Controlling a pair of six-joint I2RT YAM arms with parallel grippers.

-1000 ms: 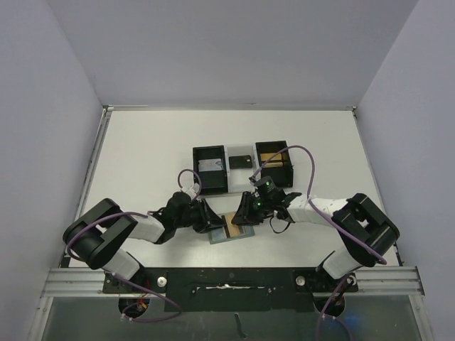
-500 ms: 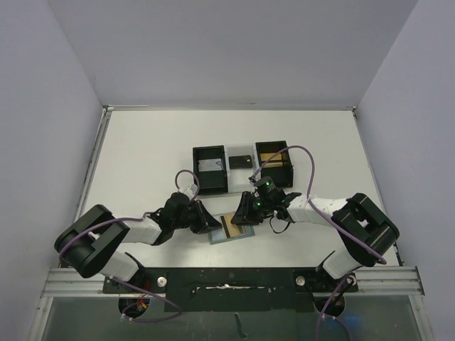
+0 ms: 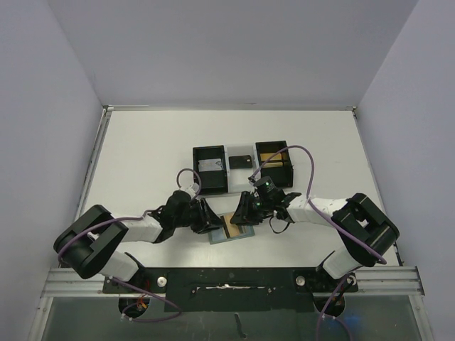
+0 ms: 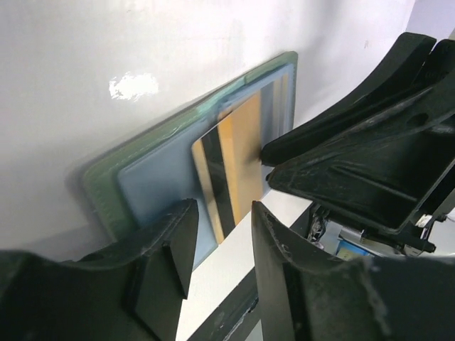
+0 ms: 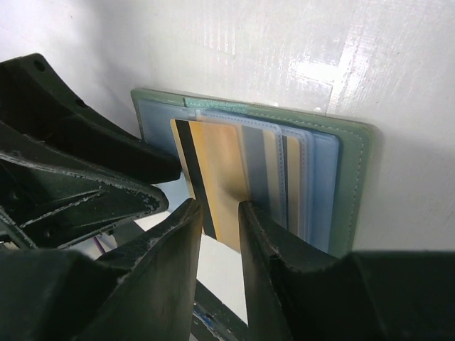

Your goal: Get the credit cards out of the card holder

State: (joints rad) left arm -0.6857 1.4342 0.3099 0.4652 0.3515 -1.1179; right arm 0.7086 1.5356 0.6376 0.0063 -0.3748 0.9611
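Observation:
The sage-green card holder (image 3: 220, 237) lies open and flat near the table's front edge. A gold-orange credit card (image 5: 220, 167) with a dark stripe sticks partly out of its pale blue pockets. Pale grey-blue cards (image 5: 257, 160) stay tucked in beside it. My right gripper (image 5: 220, 213) hangs over the gold card with a narrow gap between its jaws, one fingertip (image 5: 245, 209) touching the card's face. My left gripper (image 4: 224, 227) is open at the holder's left edge (image 4: 106, 192), the gold card's edge between its fingers. The two grippers (image 3: 210, 219) (image 3: 242, 212) face each other across the holder.
Behind the holder stand two black open-topped boxes (image 3: 211, 170) (image 3: 274, 163). Between them is a pale tray (image 3: 240, 155) with a dark card in it. The table's front rail (image 3: 227, 273) runs close behind the arms' bases.
The left arm's elbow has swung down and to the left, while its gripper stays at the holder's left edge. The right arm and the gold card have hardly moved.

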